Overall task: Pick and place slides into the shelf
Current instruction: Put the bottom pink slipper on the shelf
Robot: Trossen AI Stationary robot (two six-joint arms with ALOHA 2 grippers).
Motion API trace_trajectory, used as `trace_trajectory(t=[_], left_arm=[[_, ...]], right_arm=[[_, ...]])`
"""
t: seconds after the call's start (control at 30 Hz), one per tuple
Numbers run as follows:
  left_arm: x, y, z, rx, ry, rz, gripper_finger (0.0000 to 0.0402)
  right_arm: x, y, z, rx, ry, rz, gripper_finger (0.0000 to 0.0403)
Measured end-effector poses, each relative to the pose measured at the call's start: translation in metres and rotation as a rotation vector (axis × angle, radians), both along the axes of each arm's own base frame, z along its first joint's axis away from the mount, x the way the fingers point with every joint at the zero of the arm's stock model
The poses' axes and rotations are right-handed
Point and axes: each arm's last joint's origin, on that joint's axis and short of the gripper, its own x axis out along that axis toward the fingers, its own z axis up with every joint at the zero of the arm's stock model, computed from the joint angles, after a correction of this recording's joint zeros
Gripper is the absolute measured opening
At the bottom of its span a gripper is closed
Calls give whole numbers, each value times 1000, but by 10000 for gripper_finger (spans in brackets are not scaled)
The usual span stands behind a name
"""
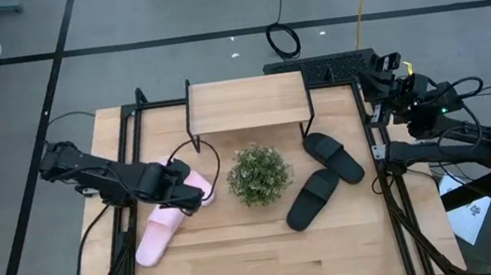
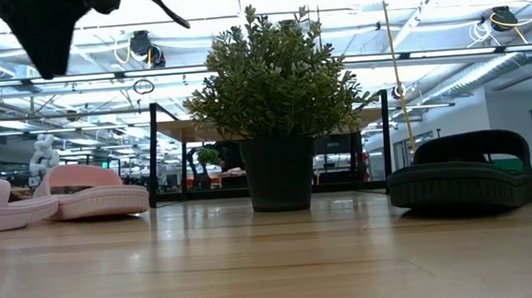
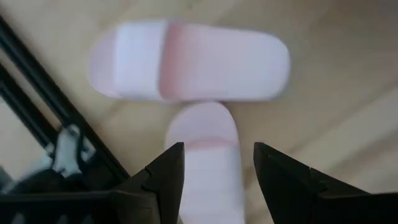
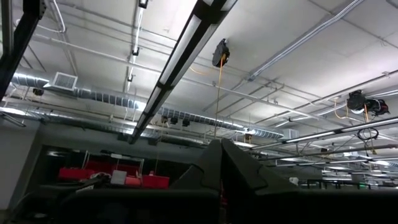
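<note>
Pink slides point(image 1: 164, 224) are hovered over by the left gripper point(image 3: 214, 180), jaws open astride one. Right gripper point(image 1: 386, 71) is parked off-table, shut.

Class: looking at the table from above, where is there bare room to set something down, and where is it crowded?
Free: the shelf top and the front strip of table. Crowded: the middle, with pink slides under the left gripper, plant and black slides.

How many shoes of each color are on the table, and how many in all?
Pink slides: 2
Black slides: 2
Total: 4
</note>
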Motion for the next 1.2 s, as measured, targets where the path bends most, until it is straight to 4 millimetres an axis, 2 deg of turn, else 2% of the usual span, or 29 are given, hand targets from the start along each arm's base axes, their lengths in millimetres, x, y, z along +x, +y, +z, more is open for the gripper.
trace_trajectory(t=[0.27, 0.53, 0.67, 0.83, 1.03, 1.2], left_arm=[[-28, -51, 2, -120, 38, -167, 189], [-62, -87, 0, -43, 57, -444, 189], [-74, -96, -8, 40, 45, -572, 189], [-82, -98, -29, 125, 69, -704, 189], [-88, -92, -58, 163, 130, -730, 189], [-90, -89, -75, 168, 144, -743, 188]], right_arm=[[1, 0, -1, -27, 25, -29, 0], [1, 0, -2, -47, 36, -47, 0], [1, 0, -2, -39, 34, -41, 0], [1, 0, -2, -15, 26, -19, 0], [1, 0, -2, -1, 21, -7, 0], [1, 0, -2, -1, 21, -7, 0]])
